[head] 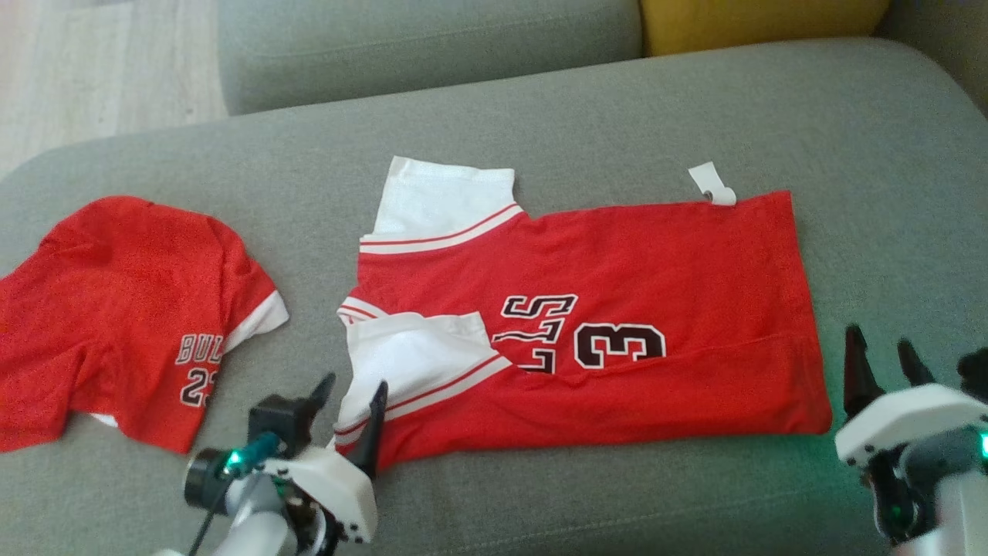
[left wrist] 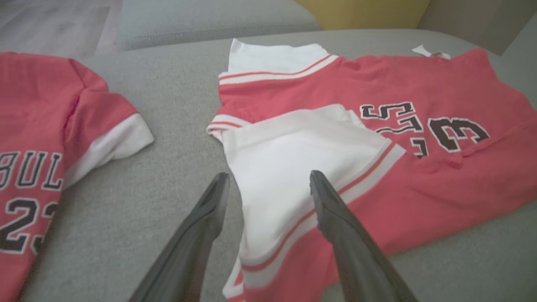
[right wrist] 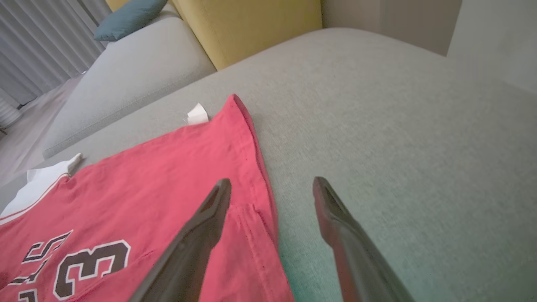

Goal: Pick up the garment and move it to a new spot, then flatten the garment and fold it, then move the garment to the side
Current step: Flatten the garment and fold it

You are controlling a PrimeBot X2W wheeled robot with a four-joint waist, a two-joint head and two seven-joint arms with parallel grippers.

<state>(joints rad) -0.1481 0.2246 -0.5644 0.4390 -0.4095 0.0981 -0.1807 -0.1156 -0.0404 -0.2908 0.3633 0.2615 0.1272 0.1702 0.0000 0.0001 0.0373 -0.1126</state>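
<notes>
A red jersey with white sleeves and a black "3" lies spread on the grey sofa seat, its near long edge folded over. One white sleeve is folded onto the red body. My left gripper hovers open at that sleeve's near corner, the sleeve lying between and beyond its fingers. My right gripper stands open just off the jersey's bottom hem, with nothing between its fingers. A white tag sticks out at the far hem corner.
A second red jersey marked "BUL" and "23" lies crumpled at the left of the seat. Grey back cushions and a yellow cushion stand behind. Bare seat fabric lies right of the hem.
</notes>
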